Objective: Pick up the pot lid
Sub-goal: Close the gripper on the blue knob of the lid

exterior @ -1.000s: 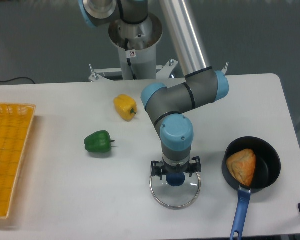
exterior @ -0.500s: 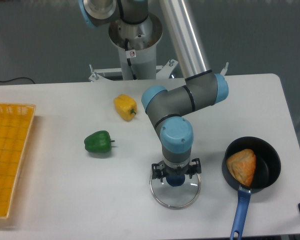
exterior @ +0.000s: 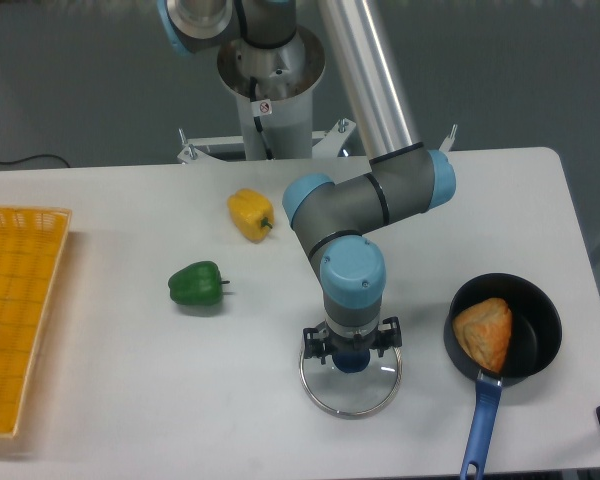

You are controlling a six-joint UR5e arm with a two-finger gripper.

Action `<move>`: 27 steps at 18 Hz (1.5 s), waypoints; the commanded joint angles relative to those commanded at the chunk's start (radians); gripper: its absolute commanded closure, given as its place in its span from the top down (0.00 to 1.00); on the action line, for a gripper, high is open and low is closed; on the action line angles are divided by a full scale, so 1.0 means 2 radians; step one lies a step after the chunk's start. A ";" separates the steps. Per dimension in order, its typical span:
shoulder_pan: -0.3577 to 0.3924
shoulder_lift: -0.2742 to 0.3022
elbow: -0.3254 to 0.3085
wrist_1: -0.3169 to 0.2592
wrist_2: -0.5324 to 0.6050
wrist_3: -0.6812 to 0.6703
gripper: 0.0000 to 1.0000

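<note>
The arm's hand (exterior: pixel 351 343) is open, its two fingertips spread left and right across the frame and nothing gripped between them. The glass pot lid (exterior: pixel 351 394) lies on the desk (exterior: pixel 130 400) in the lower middle of the frame, its dark blue knob (exterior: pixel 351 359) uppermost. The relation that matters is between knob and fingertips: the knob shows between them from side to side and a touch lower in the frame, while the hand covers the upper part of the lid's outline. Being round, the lid has no long axis to match, so the knob is the likely hold. The single view does not settle whether the tips are down at knob height or just above it. The next move probably calls for a small final lowering, if any, then closing on the knob; closing too high could let it slip out. The black frying pan (exterior: pixel 536 345) sits well to the right.
</note>
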 joint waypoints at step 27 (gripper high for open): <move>-0.002 0.001 0.001 0.003 -0.005 -0.008 0.67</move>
